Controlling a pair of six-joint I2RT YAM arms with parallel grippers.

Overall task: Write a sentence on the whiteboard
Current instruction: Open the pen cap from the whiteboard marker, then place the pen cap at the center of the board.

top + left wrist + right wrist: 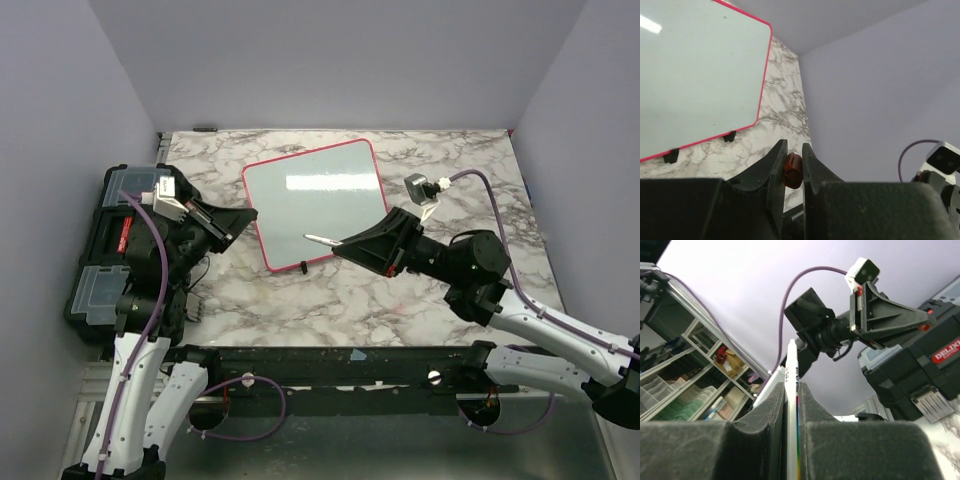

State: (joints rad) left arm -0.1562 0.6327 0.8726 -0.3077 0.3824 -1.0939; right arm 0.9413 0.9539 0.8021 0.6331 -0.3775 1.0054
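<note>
The whiteboard (315,200), blank with a red-pink frame, lies flat on the marble table; its corner also fills the upper left of the left wrist view (695,75). My right gripper (342,245) is shut on a white marker (320,239), which sticks out over the board's near edge. In the right wrist view the marker (791,360) stands upright between the jaws of that gripper (792,386). My left gripper (245,215) hangs at the board's left edge, shut on a small red cap (793,171) between the jaws (792,146). Whether the marker touches the board I cannot tell.
A black toolbox (105,240) with clear-lidded compartments stands at the table's left edge, behind the left arm; it also shows in the right wrist view (920,375). Grey walls close in the table on the left, back and right. Small black clips (729,136) sit on the board's frame.
</note>
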